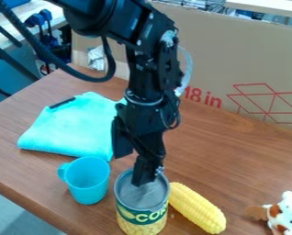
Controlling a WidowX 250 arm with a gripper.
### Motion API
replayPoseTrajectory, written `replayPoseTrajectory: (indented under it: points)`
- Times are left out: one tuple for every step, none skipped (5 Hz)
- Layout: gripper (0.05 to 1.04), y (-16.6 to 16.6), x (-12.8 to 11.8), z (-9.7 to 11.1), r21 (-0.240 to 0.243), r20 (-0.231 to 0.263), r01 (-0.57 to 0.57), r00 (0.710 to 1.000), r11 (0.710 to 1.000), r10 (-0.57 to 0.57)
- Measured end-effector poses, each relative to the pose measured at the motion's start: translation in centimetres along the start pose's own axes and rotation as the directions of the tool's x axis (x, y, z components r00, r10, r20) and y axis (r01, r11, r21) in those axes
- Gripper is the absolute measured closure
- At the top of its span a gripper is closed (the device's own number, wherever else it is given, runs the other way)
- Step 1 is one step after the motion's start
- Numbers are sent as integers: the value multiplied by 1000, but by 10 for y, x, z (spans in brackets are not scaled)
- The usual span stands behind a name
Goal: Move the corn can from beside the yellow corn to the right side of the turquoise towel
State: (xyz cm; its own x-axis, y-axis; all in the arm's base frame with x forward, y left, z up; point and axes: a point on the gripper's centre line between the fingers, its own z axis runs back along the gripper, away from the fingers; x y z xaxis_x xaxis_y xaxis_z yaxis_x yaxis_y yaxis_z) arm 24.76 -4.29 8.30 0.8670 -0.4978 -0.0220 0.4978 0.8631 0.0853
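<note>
A brown, wood-grained table [234, 151] spreads below and around the pincer [147, 178]. Behind the pincer stands a broad tan cardboard panel [216, 55] with red outlines. A pale flat surface [268, 5] lies beyond, upper right; smooth grey floor [14, 213] shows lower left of the pincer.

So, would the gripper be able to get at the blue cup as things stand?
Probably yes: the cup stands upright with nothing over its open top, though the gripper, down at the can, would likely need to lift clear first.
</note>
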Motion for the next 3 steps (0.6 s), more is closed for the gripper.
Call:
replayPoseTrajectory:
  points:
    - [82, -11, 5, -10, -36, -15, 43, 999, 998, -43]
    - [82, -4, 13, -16, -64, -60, 38, 997, 997, -42]
    - [82, 24, 22, -24, -77, -66, -19, 998, 997, 14]
